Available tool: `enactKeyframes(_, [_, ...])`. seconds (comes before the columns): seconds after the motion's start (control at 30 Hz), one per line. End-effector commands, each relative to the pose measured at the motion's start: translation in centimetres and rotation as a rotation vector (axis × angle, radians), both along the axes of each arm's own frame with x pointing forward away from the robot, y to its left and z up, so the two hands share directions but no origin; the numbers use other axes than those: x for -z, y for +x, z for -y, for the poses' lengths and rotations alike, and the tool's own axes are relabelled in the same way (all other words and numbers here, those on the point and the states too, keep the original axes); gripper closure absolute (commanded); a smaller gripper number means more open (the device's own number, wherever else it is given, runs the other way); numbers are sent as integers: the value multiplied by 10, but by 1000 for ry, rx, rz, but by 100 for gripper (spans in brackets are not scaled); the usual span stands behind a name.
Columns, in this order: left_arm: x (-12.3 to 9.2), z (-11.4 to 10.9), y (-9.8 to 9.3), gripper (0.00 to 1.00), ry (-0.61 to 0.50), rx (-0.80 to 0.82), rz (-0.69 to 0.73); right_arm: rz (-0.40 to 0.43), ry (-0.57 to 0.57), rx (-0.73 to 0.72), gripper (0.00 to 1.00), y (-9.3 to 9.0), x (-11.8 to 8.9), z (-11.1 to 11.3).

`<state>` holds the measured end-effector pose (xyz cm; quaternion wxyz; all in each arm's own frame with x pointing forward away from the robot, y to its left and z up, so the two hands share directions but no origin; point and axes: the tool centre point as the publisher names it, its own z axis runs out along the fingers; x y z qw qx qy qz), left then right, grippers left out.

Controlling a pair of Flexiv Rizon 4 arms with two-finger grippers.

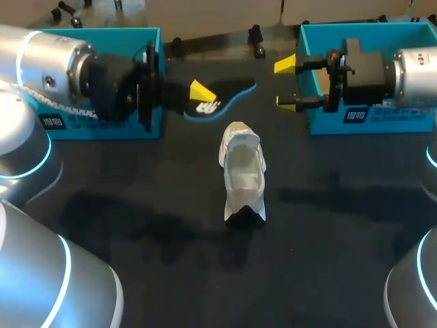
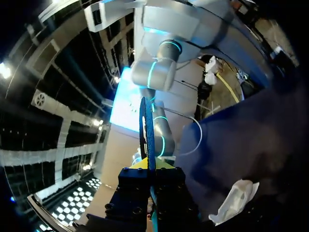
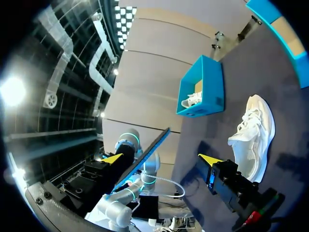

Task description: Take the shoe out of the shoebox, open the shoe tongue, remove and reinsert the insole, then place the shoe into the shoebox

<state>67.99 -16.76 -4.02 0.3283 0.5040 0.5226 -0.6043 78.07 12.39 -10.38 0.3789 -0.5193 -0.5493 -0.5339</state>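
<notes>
My left gripper (image 1: 198, 96) is pinched onto the insole (image 1: 225, 97), holding it in the air above the table (image 1: 136, 225), between the two teal shoeboxes. The insole is dark with a bright blue edge and a white mark near the gripped end. In the left wrist view it runs edge-on, straight out from between the fingers (image 2: 146, 163).

My right gripper (image 1: 287, 83) hangs in front of the right shoebox (image 1: 372, 123) with its fingers spread wide, facing the insole's free end, apart from it and touching nothing.

The shoe (image 1: 242, 174) is a white lace-up sneaker. It stands on its sole in the middle of the dark table, below the insole and well clear of both boxes, with its mouth gaping open.

The right wrist view looks into the left shoebox (image 3: 203, 87), where a second white shoe (image 3: 192, 100) shows inside.
</notes>
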Motion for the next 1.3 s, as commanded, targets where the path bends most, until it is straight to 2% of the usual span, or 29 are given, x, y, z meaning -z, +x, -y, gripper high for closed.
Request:
enactKeyframes(0.03, [12,1,6,100,-44,2,128,-1,-2,3,0,0,0,-2])
enactKeyframes(0.2, [28,3,12,100,-81,-12,226,-1,-2,3,0,0,0,-2])
enactKeyframes(0.4, [44,6,16,100,-64,-25,240,-4,-4,-1,0,0,1,-3])
enactKeyframes(0.57, [57,12,24,100,-60,-55,292,-38,-5,-23,0,-3,4,-10])
enactKeyframes(0.73, [70,19,31,100,-48,-58,406,-74,8,-50,0,-6,7,-17])
enactKeyframes(1.0, [78,31,40,100,-28,-73,507,-112,13,-72,0,-8,11,-28])
enactKeyframes(1.3, [80,44,41,100,-18,-92,508,-123,15,-96,0,-5,13,-40])
